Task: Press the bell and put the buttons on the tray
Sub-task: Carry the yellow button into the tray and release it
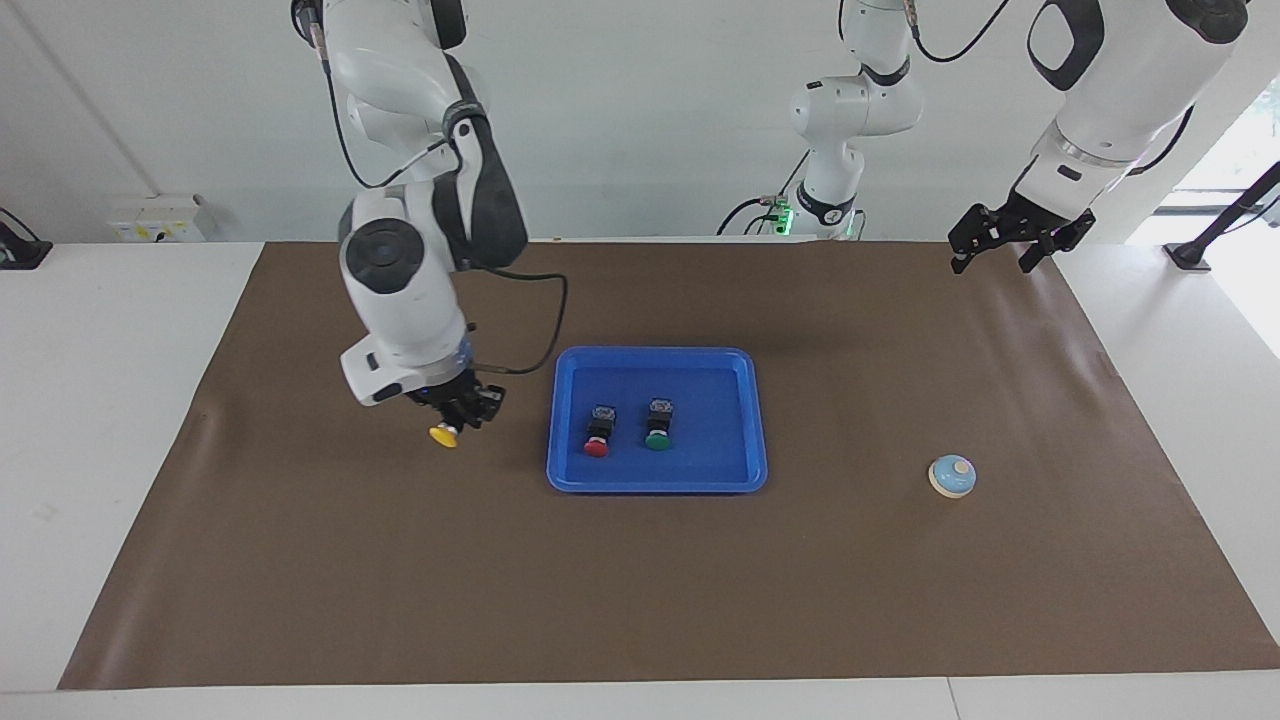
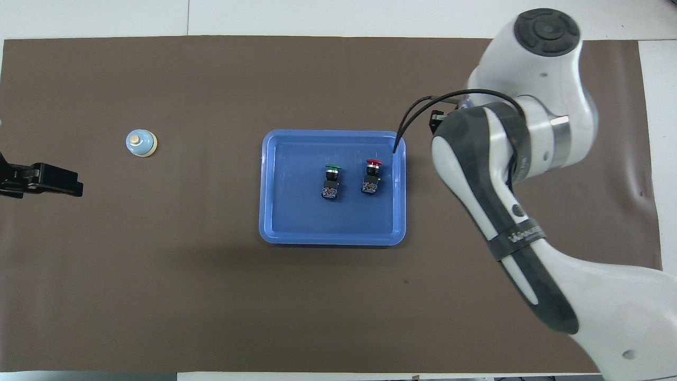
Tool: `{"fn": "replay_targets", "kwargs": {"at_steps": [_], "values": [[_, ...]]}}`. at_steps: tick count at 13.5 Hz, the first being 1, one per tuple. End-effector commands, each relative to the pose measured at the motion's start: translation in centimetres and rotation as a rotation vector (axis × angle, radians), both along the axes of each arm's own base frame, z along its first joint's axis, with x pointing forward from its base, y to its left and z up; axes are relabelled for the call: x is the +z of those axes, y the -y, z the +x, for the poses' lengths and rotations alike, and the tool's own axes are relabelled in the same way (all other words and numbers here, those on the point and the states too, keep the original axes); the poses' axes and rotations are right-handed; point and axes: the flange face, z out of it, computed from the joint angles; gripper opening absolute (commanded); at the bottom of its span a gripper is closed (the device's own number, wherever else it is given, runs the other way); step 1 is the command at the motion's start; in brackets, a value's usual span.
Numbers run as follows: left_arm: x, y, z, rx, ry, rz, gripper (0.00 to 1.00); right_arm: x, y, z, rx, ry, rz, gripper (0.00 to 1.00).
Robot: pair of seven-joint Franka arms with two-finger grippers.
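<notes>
Two buttons placed: red button (image 1: 596, 437) and green button (image 1: 658, 428) lie in the tray (image 1: 570, 470), black bodies, round caps.
Right gripper (image 1: 458, 418): fingers clamp the yellow button (image 1: 444, 435) over the brown mat (image 1: 400, 560), beside the tray.
Risk: smooth cap slips, or hits the raised rim.
Bell (image 1: 952, 476): glossy dome on the counter.
Left gripper (image 1: 1006, 240): fingers apart, waiting.

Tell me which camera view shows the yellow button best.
The facing view. There the yellow button shows plainly, gripped by the right gripper above the brown mat, beside the blue tray toward the right arm's end. In the overhead view the right arm covers it completely, so nothing of it shows.
</notes>
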Motion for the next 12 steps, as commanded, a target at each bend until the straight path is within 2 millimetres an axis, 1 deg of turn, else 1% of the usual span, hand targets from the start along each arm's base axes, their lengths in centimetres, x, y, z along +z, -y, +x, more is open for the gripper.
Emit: {"fn": "replay_targets", "kwargs": {"at_steps": [1, 2, 3, 5, 6, 7, 8, 10, 12], "values": [[0.7, -0.1, -0.5, 0.013, 0.003, -0.010, 1.00, -0.1, -6.6, -0.4, -0.059, -0.010, 0.036, 0.00], [0.7, -0.1, -0.5, 0.013, 0.003, -0.010, 1.00, -1.0, -10.2, -0.9, -0.068, -0.017, 0.041, 0.00], [0.7, -0.1, -0.5, 0.013, 0.003, -0.010, 1.00, -1.5, -12.9, -1.1, -0.074, -0.006, 0.040, 0.00], [0.6, -0.1, -0.4, 0.013, 0.002, -0.010, 1.00, -3.1, -17.6, -1.9, -0.091, 0.012, 0.038, 0.00], [0.6, -0.1, -0.4, 0.013, 0.002, -0.010, 1.00, -3.7, -19.6, -2.7, -0.077, 0.024, 0.046, 0.00], [0.7, -0.1, -0.5, 0.013, 0.003, -0.010, 1.00, -4.2, -20.5, -3.1, -0.069, 0.024, 0.045, 0.00], [0.6, -0.1, -0.4, 0.013, 0.002, -0.010, 1.00, -5.2, -22.2, -4.0, -0.062, 0.023, 0.041, 0.00], [0.7, -0.1, -0.5, 0.013, 0.003, -0.010, 1.00, -8.1, -25.3, -5.5, -0.055, 0.030, 0.034, 0.00], [0.6, -0.1, -0.4, 0.013, 0.002, -0.010, 1.00, -11.6, -27.1, -6.1, -0.041, 0.031, 0.025, 0.00]]}}
